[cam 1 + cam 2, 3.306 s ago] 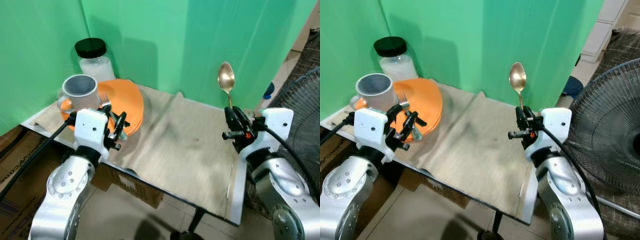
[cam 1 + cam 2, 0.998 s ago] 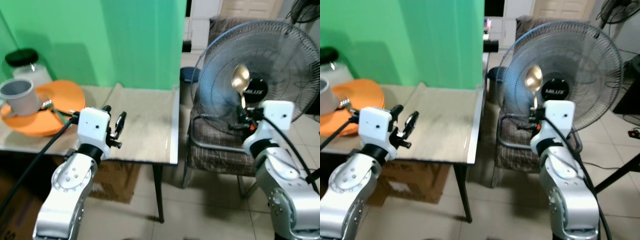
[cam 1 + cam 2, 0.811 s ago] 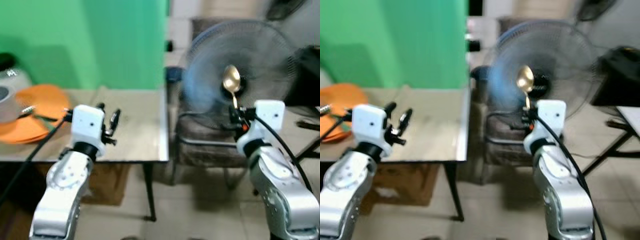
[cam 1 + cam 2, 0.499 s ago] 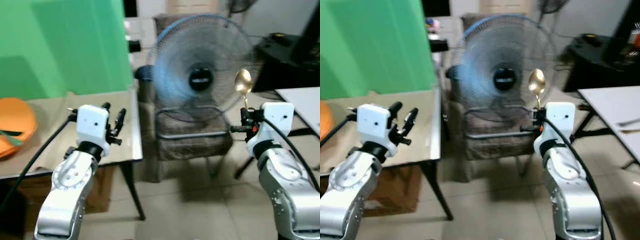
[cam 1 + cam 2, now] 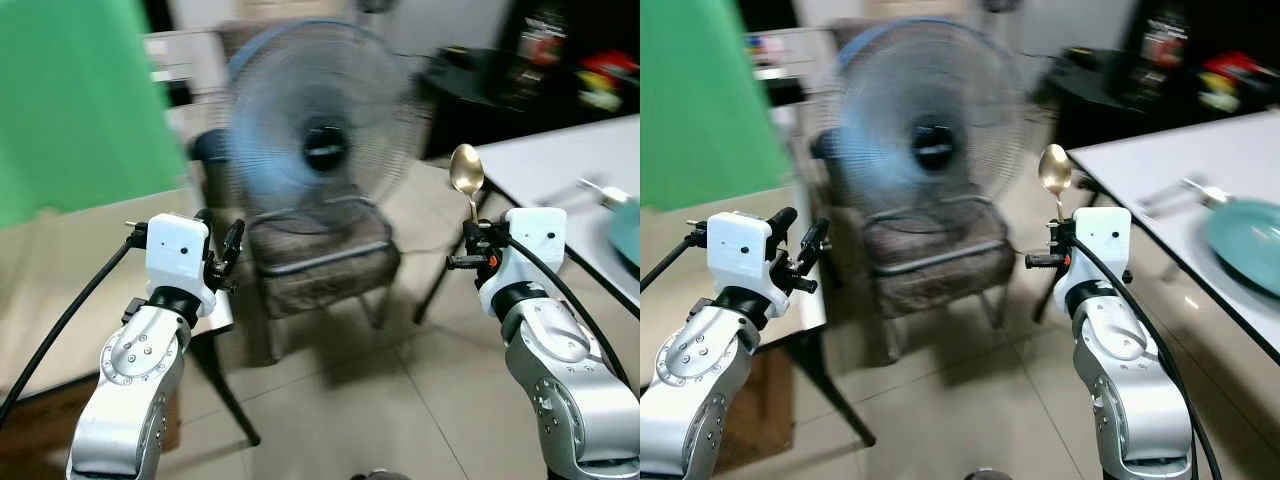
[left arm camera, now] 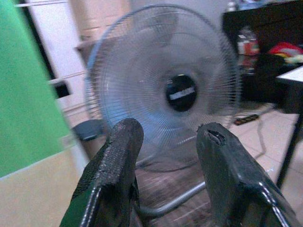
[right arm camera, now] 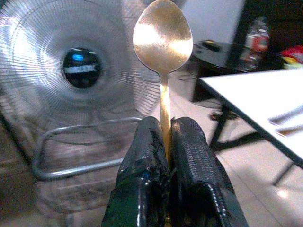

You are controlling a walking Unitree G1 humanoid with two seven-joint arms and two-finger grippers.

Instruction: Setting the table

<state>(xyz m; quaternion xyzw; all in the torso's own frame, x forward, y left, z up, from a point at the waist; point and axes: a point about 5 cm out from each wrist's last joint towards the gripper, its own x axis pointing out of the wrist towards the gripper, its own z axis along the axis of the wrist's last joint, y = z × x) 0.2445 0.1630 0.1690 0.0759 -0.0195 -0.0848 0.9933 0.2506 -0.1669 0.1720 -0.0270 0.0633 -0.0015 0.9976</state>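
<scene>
carrying a gold spoon (image 5: 1054, 172) upright by its thin handle, a slip or tilt is being risked while the blurred view suggests the body is moving. the left tool (image 5: 220, 247) is being held parted and empty near the fan (image 5: 318, 135). the spoon is being pinched tightly by the right tool (image 7: 166, 142), with the white desk (image 5: 1170, 180) lying to the right.
</scene>
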